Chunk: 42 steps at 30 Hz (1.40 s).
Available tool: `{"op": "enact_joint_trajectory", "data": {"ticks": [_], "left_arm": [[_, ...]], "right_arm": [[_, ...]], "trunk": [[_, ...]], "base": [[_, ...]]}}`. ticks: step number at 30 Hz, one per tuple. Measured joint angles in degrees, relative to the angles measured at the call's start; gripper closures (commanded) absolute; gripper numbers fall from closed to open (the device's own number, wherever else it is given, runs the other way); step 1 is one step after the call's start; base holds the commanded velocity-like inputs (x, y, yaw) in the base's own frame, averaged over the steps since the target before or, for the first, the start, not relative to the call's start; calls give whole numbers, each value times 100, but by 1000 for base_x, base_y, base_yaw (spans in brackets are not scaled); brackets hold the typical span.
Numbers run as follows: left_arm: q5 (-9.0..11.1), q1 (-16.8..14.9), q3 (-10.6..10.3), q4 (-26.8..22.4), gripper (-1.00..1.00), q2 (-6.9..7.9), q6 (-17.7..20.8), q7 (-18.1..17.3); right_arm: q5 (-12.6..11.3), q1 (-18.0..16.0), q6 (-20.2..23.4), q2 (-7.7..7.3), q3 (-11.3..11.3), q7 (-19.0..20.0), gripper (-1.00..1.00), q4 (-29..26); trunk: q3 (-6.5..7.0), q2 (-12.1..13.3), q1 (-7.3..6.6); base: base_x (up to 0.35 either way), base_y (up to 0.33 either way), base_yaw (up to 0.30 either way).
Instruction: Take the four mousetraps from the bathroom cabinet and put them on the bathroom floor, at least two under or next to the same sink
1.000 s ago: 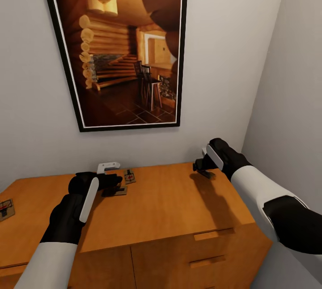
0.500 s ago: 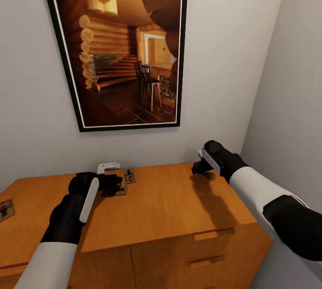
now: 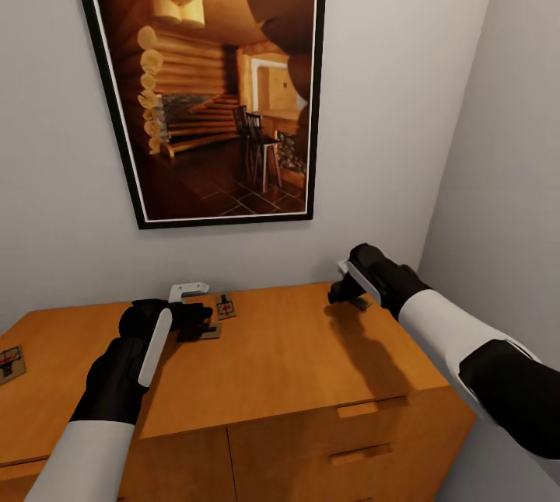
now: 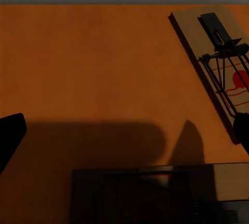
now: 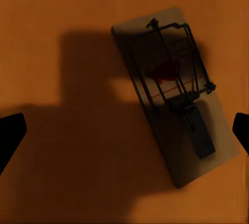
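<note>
The right claw [image 3: 342, 292] hangs over the far right corner of the cabinet [image 3: 272, 362], its fingers spread wide with nothing between them. Straight below it, in its wrist view, one mousetrap [image 5: 174, 109] lies flat on the orange-brown top, set askew to the line between the fingers, so the two dark fingertips [image 5: 10, 135] stand well out to either side of the board.

The left claw [image 3: 194, 319] sits low over the cabinet's top near the back wall, also spread and empty. A second mousetrap [image 4: 155, 190] lies in shadow just under it, and a third mousetrap [image 3: 225, 305] lies just beside that one, towards the wall. A fourth mousetrap [image 3: 9, 362] rests well apart at the far left edge of the top. A small white curved part of the left claw shows against the wall, under a large framed picture [image 3: 210, 82].

I'd say this is the picking-up step, with all four traps on the cabinet and none yet on the bathroom floor. The right claw looks ready to go first: it would need to turn to square up with the board, then drop and close across the thin edges.
</note>
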Motion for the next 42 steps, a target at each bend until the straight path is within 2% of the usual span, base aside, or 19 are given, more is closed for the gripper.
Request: {"op": "enact_joint_trajectory", "data": {"ticks": [6,17,28,36,42], "left_arm": [[0,0,0,0,-100,-2,0,0],[-3,0,0,0,-100,-4,0,-1],[-2,0,-1,0,-100,-8,0,-4],[0,0,0,-7,-100,-9,0,-5],[-1,0,0,-8,-100,-9,0,-8]], "right_arm": [[27,-2,0,2,197,22,-100,-14],[49,-3,0,-18,299,29,-100,-71],[198,-3,0,-273,350,55,-100,-303],[212,-4,0,-348,358,88,-100,-345],[207,-5,1,-455,356,263,-100,-351]], "trunk": [[0,0,0],[0,0,0],[0,0,0],[0,0,0],[0,0,0]], "base": [[0,0,0],[0,0,0],[0,0,0],[0,0,0],[0,0,0]]}}
